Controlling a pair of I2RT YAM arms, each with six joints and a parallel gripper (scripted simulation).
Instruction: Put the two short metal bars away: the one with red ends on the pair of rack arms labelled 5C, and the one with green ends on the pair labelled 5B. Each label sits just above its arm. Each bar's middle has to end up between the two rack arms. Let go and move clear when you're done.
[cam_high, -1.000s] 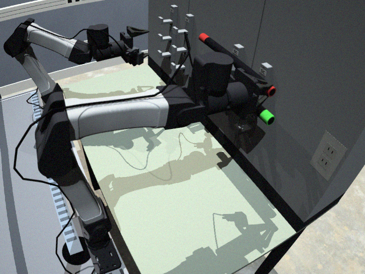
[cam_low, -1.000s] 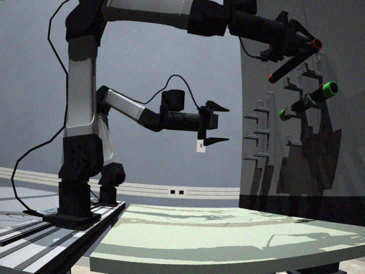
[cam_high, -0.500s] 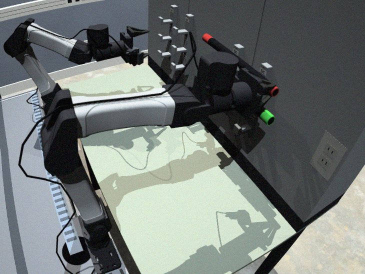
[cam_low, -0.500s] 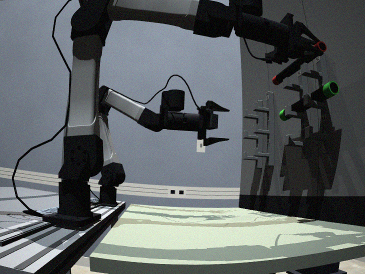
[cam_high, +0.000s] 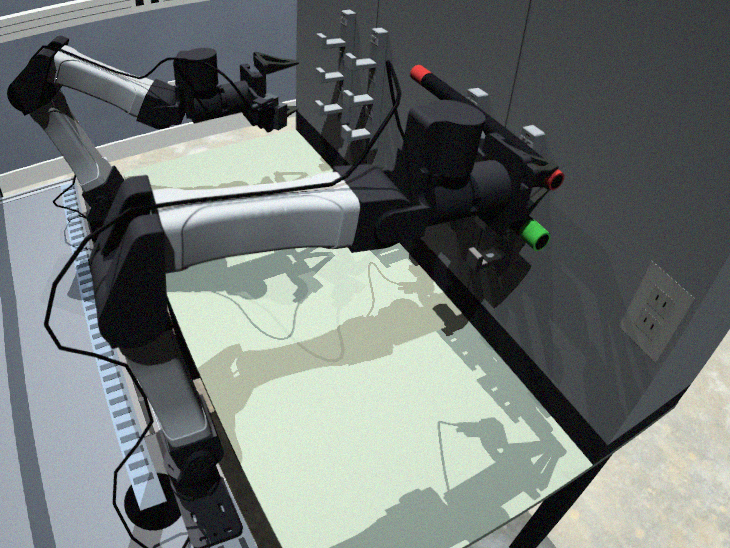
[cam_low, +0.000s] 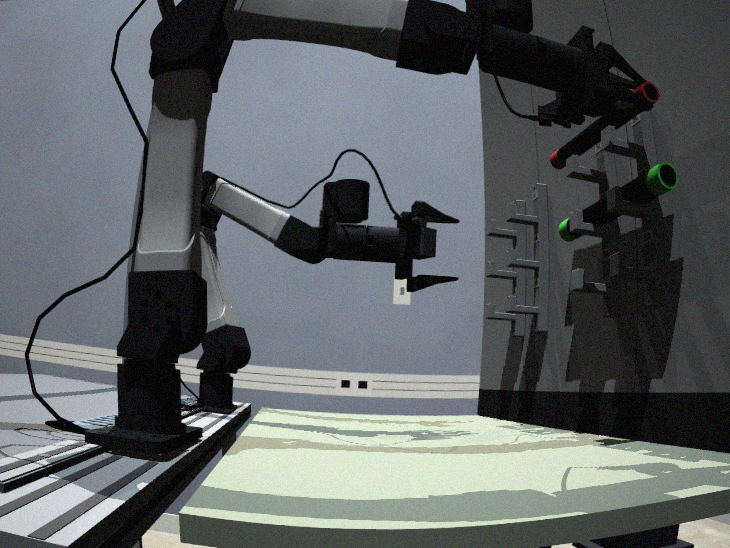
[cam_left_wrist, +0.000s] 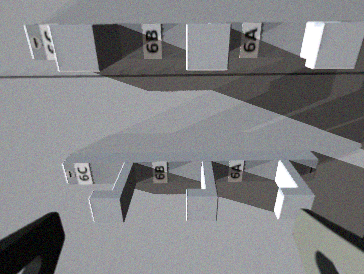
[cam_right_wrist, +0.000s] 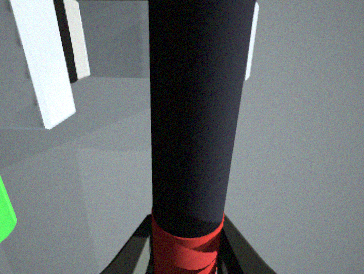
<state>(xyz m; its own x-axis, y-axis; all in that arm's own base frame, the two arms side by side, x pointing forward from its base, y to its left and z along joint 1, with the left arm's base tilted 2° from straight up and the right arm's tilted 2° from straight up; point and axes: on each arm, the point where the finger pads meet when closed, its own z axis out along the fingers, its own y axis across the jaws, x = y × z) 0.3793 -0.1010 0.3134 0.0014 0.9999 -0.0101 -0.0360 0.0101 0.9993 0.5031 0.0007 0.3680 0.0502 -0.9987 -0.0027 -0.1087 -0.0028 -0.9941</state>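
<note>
The nearer arm's right gripper is closed on the red-ended bar, up by the wall; the green-ended bar sits lower, seemingly on rack arms; the left gripper hangs wide open, holding nothing

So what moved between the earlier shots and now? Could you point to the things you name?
The right end effector (cam_high: 545, 171) (cam_low: 645, 94) (cam_right_wrist: 185, 224) carried the red-ended bar (cam_high: 451, 94) (cam_low: 583, 138) (cam_right_wrist: 195, 125) closer to the rack wall (cam_high: 589, 253) (cam_low: 701, 294) (cam_left_wrist: 90, 110) (cam_right_wrist: 310, 150), rightward in the top and exterior views. Nothing was newly gripped or released. The green-ended bar (cam_high: 535, 234) (cam_low: 636, 187) (cam_right_wrist: 6, 215) and the open left end effector (cam_high: 296, 86) (cam_low: 457, 250) (cam_left_wrist: 179, 222) stayed put.
</note>
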